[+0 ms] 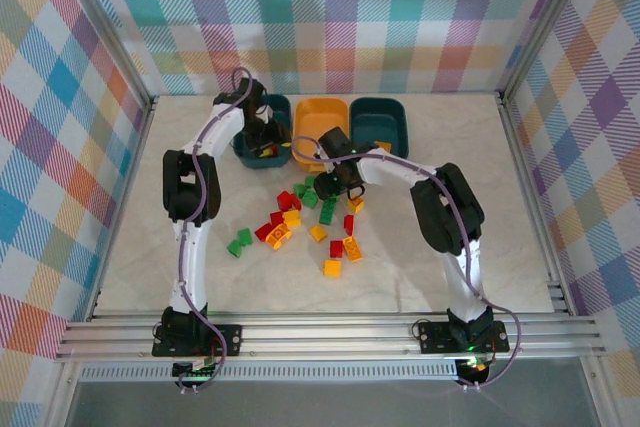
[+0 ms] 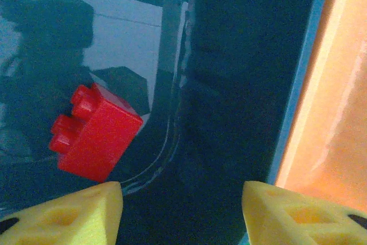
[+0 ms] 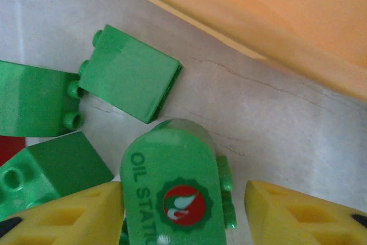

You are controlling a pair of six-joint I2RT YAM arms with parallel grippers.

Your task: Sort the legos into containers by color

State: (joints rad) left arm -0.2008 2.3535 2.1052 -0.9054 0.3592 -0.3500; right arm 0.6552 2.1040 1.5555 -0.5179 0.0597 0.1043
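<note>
right gripper [image 3: 182,213] jaws apart, straddling green lego [image 3: 172,182] labelled "OIL STATI…", rest cut off. left gripper [image 2: 182,213] jaws apart, empty, over red lego [image 2: 94,133] in teal bin [image 2: 229,84].

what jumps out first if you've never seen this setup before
A scatter of red, green and yellow-orange legos mid-table, before a yellow-orange bin flanked by a left teal bin and right teal bin. The left wrist view shows one red brick lying in the left teal bin; the right gripper stands open around a green piece printed OIL STAT.
</note>
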